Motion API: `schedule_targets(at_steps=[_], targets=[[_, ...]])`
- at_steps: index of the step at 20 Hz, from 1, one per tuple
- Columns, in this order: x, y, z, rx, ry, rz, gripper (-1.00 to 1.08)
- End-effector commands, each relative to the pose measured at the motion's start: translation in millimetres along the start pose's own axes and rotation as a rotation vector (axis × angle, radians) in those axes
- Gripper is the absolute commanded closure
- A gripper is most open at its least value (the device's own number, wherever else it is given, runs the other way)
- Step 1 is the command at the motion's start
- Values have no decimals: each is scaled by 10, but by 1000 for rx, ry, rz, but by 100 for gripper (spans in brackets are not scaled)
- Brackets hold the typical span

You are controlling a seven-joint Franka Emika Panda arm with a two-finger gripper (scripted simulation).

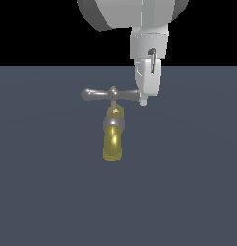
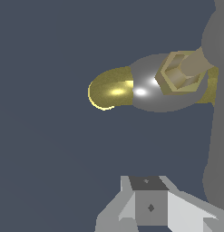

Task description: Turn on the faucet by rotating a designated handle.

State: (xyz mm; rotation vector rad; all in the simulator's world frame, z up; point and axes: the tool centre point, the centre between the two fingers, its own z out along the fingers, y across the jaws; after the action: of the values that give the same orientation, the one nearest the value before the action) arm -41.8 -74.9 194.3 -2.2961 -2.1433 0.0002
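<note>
Faucet (image 1: 112, 137) stands mid-surface (image 1: 43, 192); handle (image 1: 110, 94) lies crosswise above the spout; hand (image 1: 144, 102) sits at the bar's end on the exterior view's right; finger spread unreadable; approach looks done, rotation apparently left.
</note>
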Motion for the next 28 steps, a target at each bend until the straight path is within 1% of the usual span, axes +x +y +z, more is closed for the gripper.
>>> schedule_targets(at_steps=[1,8,28], targets=[[-3,-2,-7,0,0,2,108],[-7,-7,-15,-1,0,6,108],[-89,572,-15,-1,0,6,108]])
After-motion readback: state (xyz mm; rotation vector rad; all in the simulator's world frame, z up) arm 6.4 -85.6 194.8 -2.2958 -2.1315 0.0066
